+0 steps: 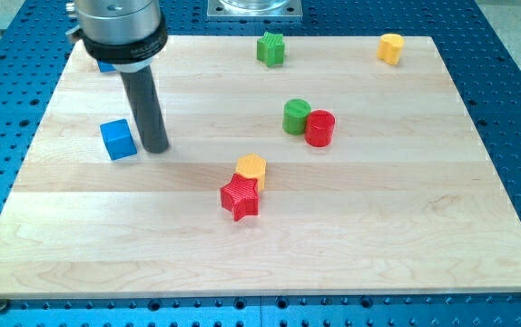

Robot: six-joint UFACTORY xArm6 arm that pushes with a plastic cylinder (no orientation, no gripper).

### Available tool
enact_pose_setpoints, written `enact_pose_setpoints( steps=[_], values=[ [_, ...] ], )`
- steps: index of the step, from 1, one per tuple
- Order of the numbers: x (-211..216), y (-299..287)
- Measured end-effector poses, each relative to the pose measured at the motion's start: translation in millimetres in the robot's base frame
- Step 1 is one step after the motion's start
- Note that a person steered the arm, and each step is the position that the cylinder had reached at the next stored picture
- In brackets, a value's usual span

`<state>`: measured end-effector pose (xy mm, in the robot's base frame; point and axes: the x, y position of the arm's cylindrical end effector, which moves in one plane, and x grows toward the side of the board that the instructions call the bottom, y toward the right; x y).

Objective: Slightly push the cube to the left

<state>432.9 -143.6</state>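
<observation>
No jaws fitted here, so nothing's gripped; my tip (155, 148) is parked just at 3 o'clock of the blue cube (118, 139), far left on the surface (378, 236). A short nudge toward 9 o'clock is probably needed next.

Blue cube (118, 139), flat on board, view's left

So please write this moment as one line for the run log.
task: push cube left | my tip: on board, just right of blue cube | contact: cannot tell | nearby: clear, yellow block and red star far right
</observation>
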Motion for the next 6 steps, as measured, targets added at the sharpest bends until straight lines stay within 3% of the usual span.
enact_pose_setpoints(
  steps=[3,4,6],
  values=[
    [-11.0,-2.2],
    [-9.7,-48.6],
    [58.2,3.7]
  ],
)
